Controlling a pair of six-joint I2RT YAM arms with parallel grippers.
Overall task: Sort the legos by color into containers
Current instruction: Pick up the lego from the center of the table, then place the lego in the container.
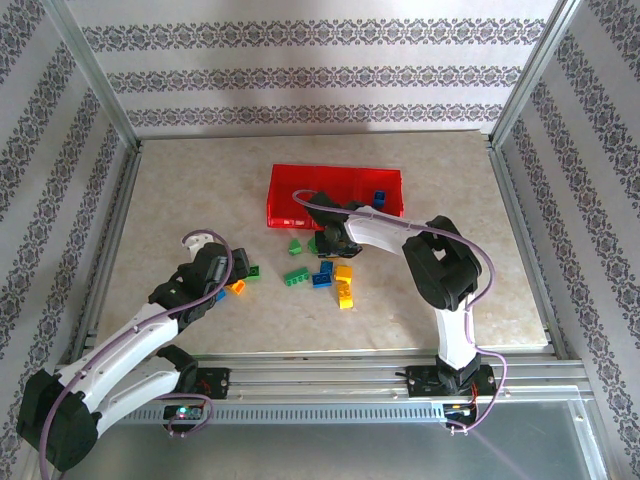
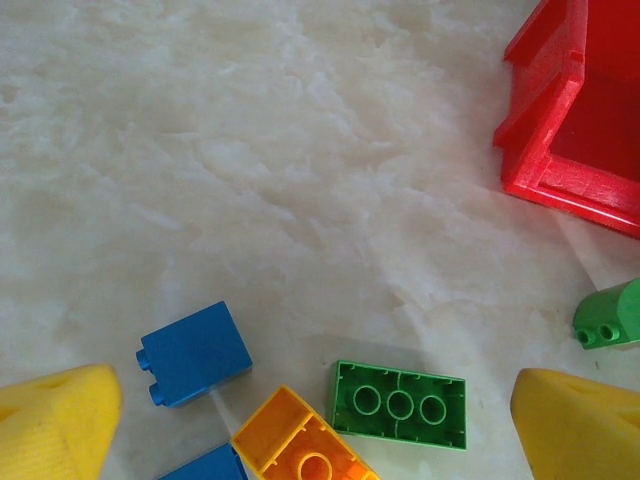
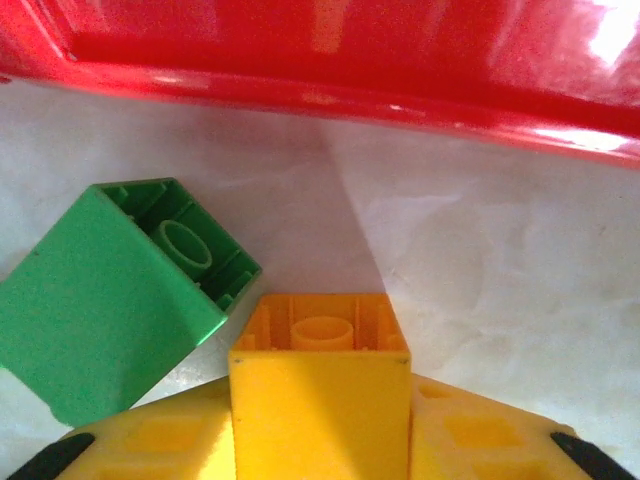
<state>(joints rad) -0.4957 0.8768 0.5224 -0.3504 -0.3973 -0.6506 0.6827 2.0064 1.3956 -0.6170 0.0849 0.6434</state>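
The red tray (image 1: 300,190) lies at the back of the table; its glossy wall (image 3: 320,60) runs across the top of the right wrist view. My right gripper (image 3: 320,440) is just in front of that wall, closing on a yellow-orange brick (image 3: 320,385) whose hollow underside faces the tray. A green brick (image 3: 110,295) lies tilted to its left. My left gripper (image 2: 315,400) hangs open over a flat green brick (image 2: 400,403), an orange brick (image 2: 300,450) and a blue brick (image 2: 195,352), all on the table. One blue brick (image 1: 380,196) sits in the tray's right compartment.
More loose bricks lie in front of the tray: green (image 1: 296,277), blue (image 1: 322,275) and yellow (image 1: 346,295). Another green brick (image 2: 610,315) lies near the tray corner (image 2: 560,120). Patterned walls and metal posts ring the table. Bare marble spreads to the left.
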